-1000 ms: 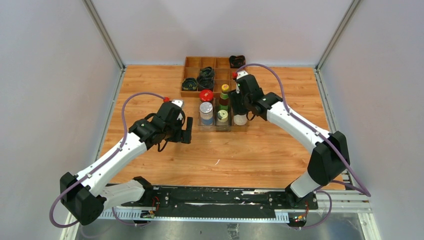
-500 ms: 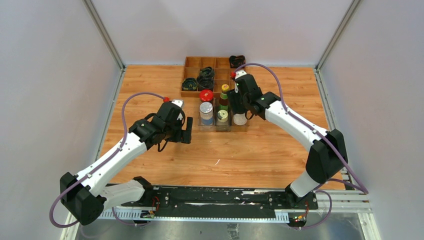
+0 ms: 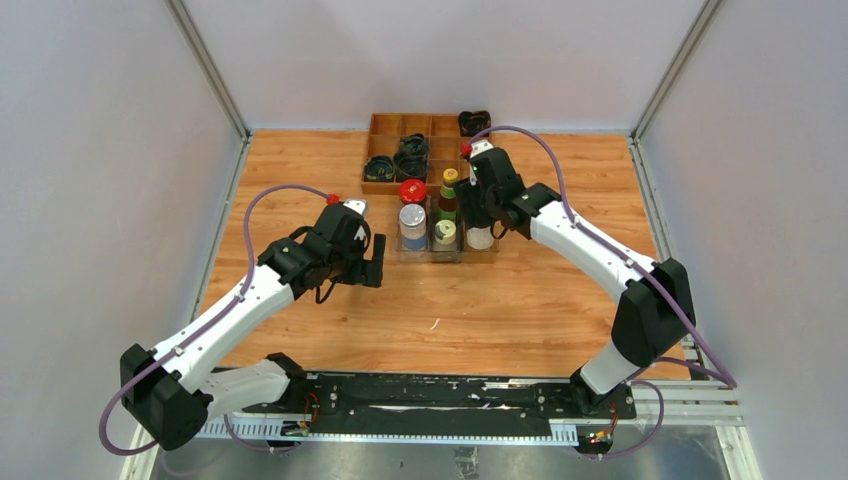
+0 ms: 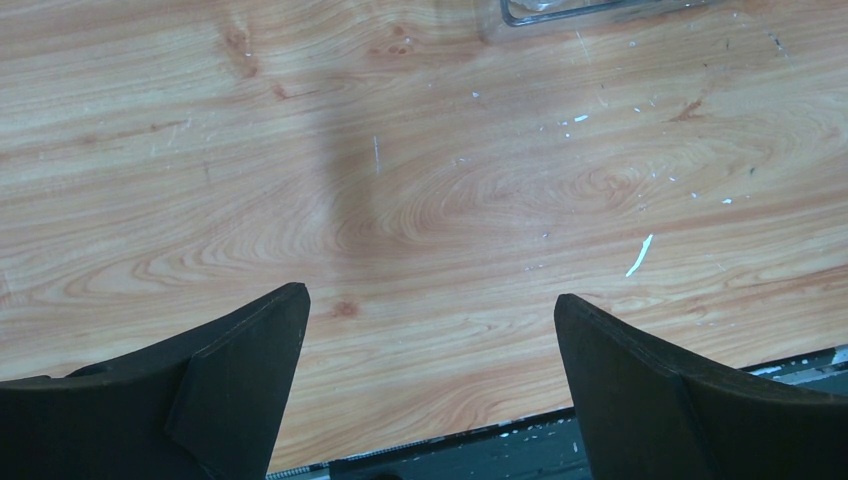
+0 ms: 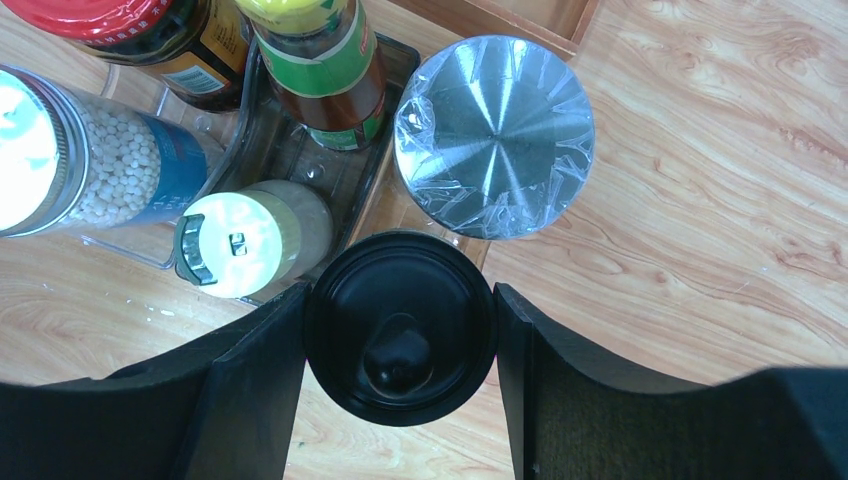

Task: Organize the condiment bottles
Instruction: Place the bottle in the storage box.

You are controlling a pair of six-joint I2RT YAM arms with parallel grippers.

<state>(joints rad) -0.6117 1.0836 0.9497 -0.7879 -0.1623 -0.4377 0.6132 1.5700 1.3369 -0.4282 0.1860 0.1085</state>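
R gripper (image 5: pixel 400 300) was clamped on the black-domed-cap bottle (image 5: pixel 400 345), one finger against each side of the cap. That bottle sat at the near R end of the clear tray (image 5: pixel 290 150); whether it rested on the tray floor or hung just above it, can't tell from the wrist view. Just behind it stood the silver-cap jar (image 5: pixel 493 135). Middle column: yellow-green-cap bottle (image 5: pixel 320 60) at the back w/ dark sauce, pale-yellow-cap bottle (image 5: pixel 235 245) in front. L column: red-cap jar (image 5: pixel 110 15) at the back, jar of white beads (image 5: pixel 100 160) in front. Behind the tray, the wooden box (image 3: pixel 385 125) held dark coiled bundles (image 3: pixel 400 160) in several compartments. L gripper (image 4: pixel 430 300) hung wide open over bare table (image 4: pixel 450 180), gripping nothing, well apart from the bottles.
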